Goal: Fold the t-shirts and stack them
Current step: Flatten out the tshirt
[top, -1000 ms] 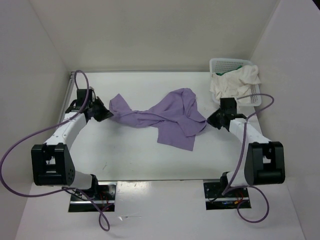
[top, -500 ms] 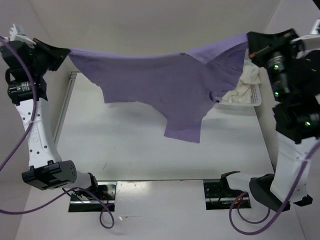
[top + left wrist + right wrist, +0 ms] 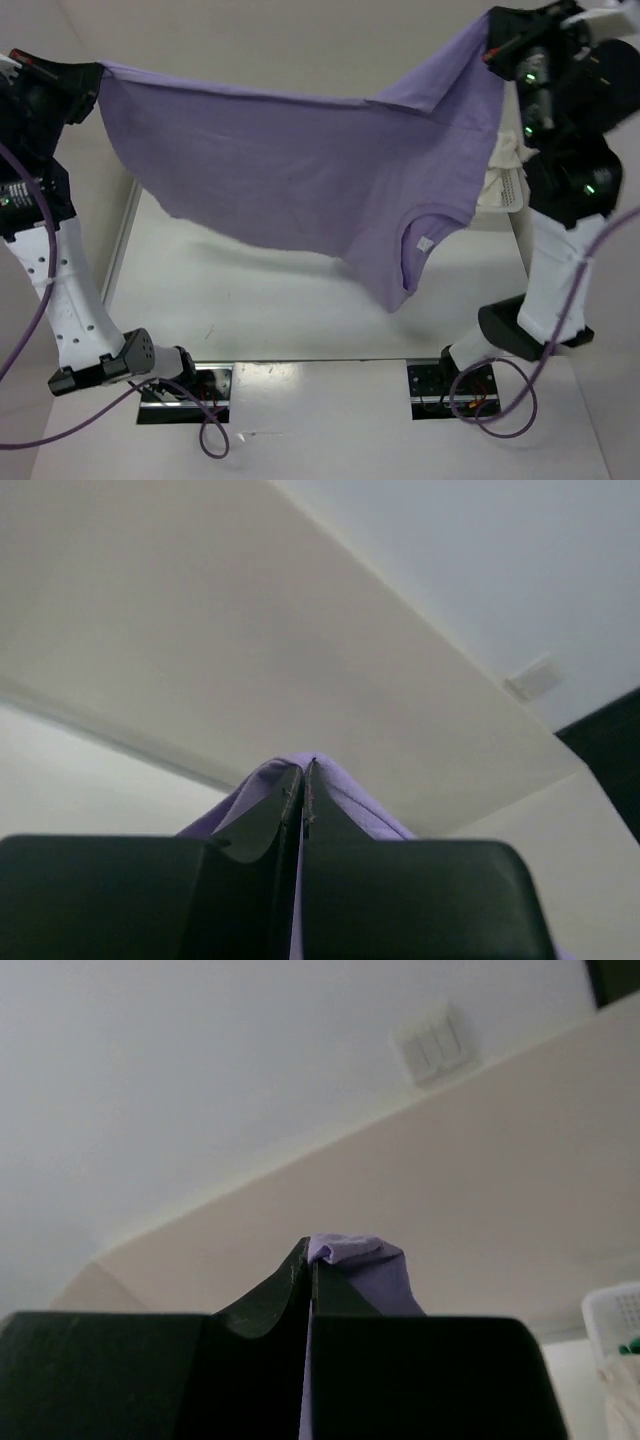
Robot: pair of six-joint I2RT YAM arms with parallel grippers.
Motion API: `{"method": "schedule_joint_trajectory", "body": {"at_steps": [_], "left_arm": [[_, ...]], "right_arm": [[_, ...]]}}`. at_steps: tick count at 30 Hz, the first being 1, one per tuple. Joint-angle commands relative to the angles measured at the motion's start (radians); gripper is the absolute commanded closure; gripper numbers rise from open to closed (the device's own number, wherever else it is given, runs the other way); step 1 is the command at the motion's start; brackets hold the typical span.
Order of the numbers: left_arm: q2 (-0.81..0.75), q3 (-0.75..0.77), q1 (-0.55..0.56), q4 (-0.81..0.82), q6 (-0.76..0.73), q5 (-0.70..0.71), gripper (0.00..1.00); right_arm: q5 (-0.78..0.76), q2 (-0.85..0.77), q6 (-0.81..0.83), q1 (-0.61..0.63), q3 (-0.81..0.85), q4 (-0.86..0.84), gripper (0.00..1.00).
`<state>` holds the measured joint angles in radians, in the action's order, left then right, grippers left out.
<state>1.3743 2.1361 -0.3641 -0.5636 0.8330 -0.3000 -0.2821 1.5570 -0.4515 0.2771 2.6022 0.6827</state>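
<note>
The lavender t-shirt (image 3: 300,180) hangs spread in the air between both arms, high above the table, its collar and tag low at the right. My left gripper (image 3: 92,72) is shut on its left corner, which shows as purple cloth (image 3: 340,790) at the closed tips in the left wrist view. My right gripper (image 3: 492,38) is shut on the right corner, seen as a purple fold (image 3: 360,1260) in the right wrist view. The off-white t-shirt (image 3: 497,175) peeks out behind the purple cloth at the right. A speck of the green shirt (image 3: 630,1345) shows in the basket.
The white mesh basket (image 3: 512,190) stands at the table's far right, mostly hidden by the hanging shirt and the right arm; its rim (image 3: 612,1315) shows in the right wrist view. White walls enclose the table (image 3: 250,300) on three sides.
Both arms have risen from table level, lifting the lavender shirt off the table and stretching it out. In the last half second it has spread wider and hangs lower.
</note>
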Motion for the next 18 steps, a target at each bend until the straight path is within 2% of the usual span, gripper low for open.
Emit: {"method": "schedule_joint_trajectory", "body": {"at_steps": [1,4,9,10,11,13,16,18], "left_arm": [[0.126,-0.113,-0.010,0.019,-0.044,0.039,1.00],[0.164,-0.231,-0.010,0.085,-0.044,0.039,1.00],[0.334,-0.289,0.010,0.120,-0.044,0.061,1.00],[0.394,-0.221,0.019,0.131,-0.034,0.052,1.00],[0.394,-0.220,0.019,0.131,-0.034,0.042,1.00],[0.420,-0.118,0.019,0.122,-0.023,0.042,1.00],[0.448,0.080,0.019,0.064,-0.023,0.052,1.00],[0.459,0.155,0.008,0.050,-0.023,0.064,1.00]], "right_arm": [[0.131,0.196,0.002,-0.085,-0.051,-0.026,1.00],[0.162,0.300,0.011,-0.095,-0.015,-0.017,1.00],[0.208,0.527,-0.018,-0.095,0.119,-0.017,1.00],[0.212,0.543,-0.082,-0.095,0.169,-0.075,1.00],[0.212,0.543,-0.082,-0.095,0.183,-0.075,1.00],[0.202,0.525,-0.101,-0.104,0.226,-0.110,1.00],[0.202,0.454,-0.122,-0.113,0.226,-0.170,1.00],[0.190,0.413,-0.122,-0.113,0.236,-0.183,1.00]]}}
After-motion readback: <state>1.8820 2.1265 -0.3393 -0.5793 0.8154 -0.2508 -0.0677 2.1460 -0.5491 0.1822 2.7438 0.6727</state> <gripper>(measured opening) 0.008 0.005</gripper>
